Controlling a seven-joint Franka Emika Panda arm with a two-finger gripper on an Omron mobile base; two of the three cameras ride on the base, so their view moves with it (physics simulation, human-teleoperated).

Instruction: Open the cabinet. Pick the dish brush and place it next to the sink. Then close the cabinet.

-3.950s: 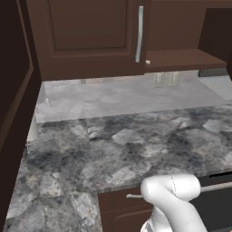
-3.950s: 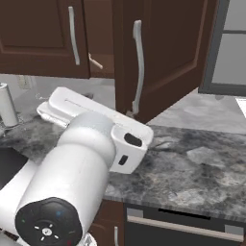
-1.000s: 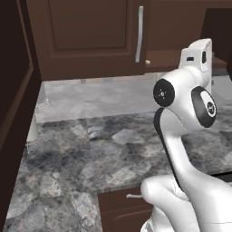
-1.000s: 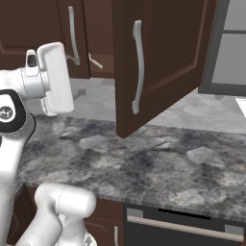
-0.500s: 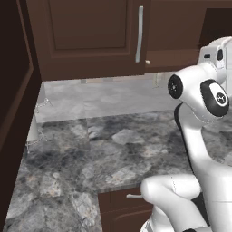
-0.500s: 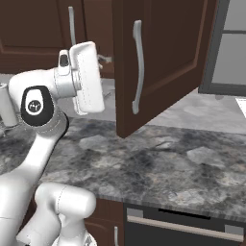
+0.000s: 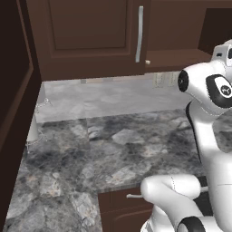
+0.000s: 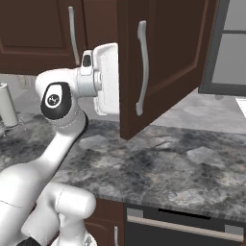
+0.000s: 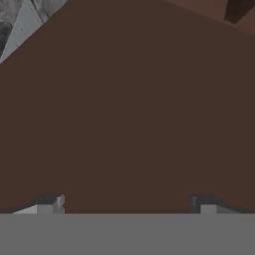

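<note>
1. Gripper (image 9: 124,201) raised at cabinet height, fingertips (image 9: 50,203) set wide apart, nothing between them — dark brown wood close ahead in the hand view.
2. Hand seen in the right base view just beside the inner face of the swung-out cabinet door (image 8: 163,57); contact cannot be judged.
3. Cabinet (image 7: 90,36) — one door closed, long silver bar handle (image 7: 139,34) upright; other door standing open over the grey stone counter (image 8: 182,163).
4. Dish brush and sink: position cannot be told.
5. Black dishwasher front (image 8: 182,226) below the counter edge.
</note>
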